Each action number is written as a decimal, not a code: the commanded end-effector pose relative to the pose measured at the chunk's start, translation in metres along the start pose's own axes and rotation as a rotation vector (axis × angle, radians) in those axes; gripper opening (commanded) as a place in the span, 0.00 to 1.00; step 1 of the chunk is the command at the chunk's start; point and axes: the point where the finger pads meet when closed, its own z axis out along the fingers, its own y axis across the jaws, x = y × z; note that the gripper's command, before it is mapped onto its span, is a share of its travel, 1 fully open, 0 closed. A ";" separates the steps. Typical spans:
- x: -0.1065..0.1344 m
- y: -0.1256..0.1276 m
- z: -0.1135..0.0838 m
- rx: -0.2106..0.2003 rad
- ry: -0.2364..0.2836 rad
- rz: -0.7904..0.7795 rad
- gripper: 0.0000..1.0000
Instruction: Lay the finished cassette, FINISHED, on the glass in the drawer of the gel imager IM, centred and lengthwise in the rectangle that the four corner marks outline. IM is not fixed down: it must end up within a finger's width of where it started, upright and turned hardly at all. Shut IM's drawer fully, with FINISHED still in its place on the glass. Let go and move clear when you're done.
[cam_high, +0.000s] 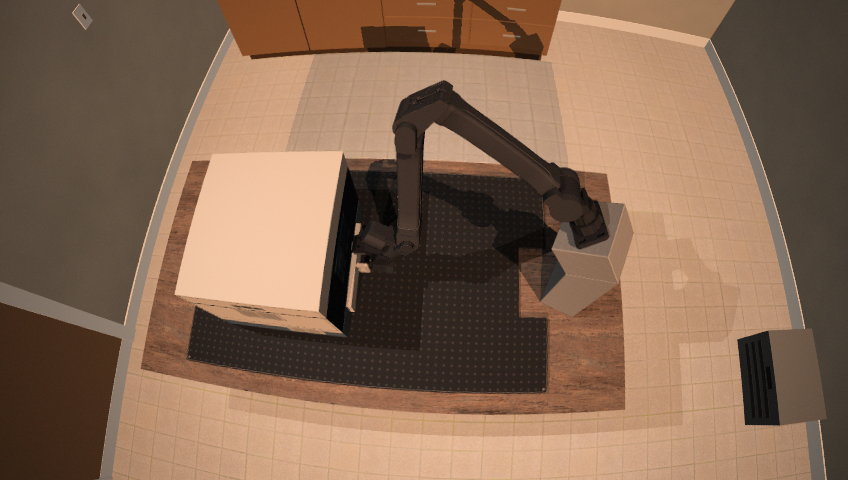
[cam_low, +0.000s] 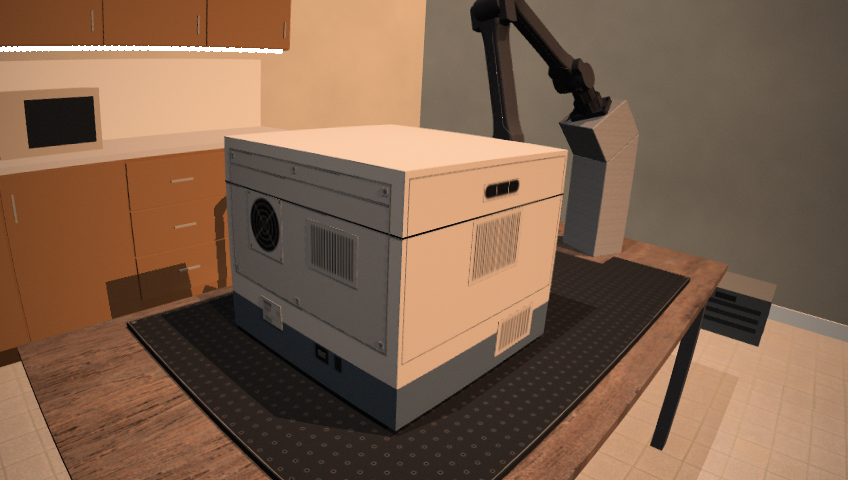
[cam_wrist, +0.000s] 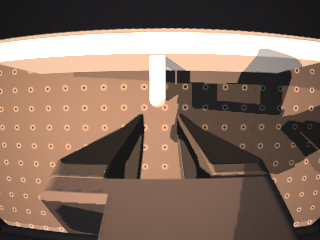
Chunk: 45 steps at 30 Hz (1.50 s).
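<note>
Gel imager IM (cam_high: 261, 226) (cam_low: 392, 249) upright on the dark dotted mat (cam_high: 476, 368) (cam_low: 630, 297) (cam_wrist: 30, 137). Its drawer front (cam_high: 352, 292) (cam_wrist: 75, 44) stands slightly proud of the housing, but is fully shut. FINISHED: hidden, can't tell its place on the glass. Pale handle (cam_high: 363, 267) (cam_wrist: 157, 80) sticks out from the drawer front, lined up with the gap ahead of the fingertips. Gripper (cam_high: 367, 261) (cam_wrist: 160, 121) is narrow but parted, nothing between the fingers. Contact with handle: can't tell. Arm (cam_high: 409, 190) (cam_low: 502, 77) bends back to the grey pedestal (cam_high: 586, 270) (cam_low: 601, 202) on the wooden table (cam_high: 586, 368) (cam_low: 107, 380).
</note>
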 end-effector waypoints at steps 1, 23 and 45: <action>-0.015 0.008 -0.012 -0.007 -0.034 0.007 0.26; 0.009 0.012 -0.018 -0.014 0.008 -0.003 0.26; 0.009 0.012 -0.018 -0.014 0.008 -0.003 0.26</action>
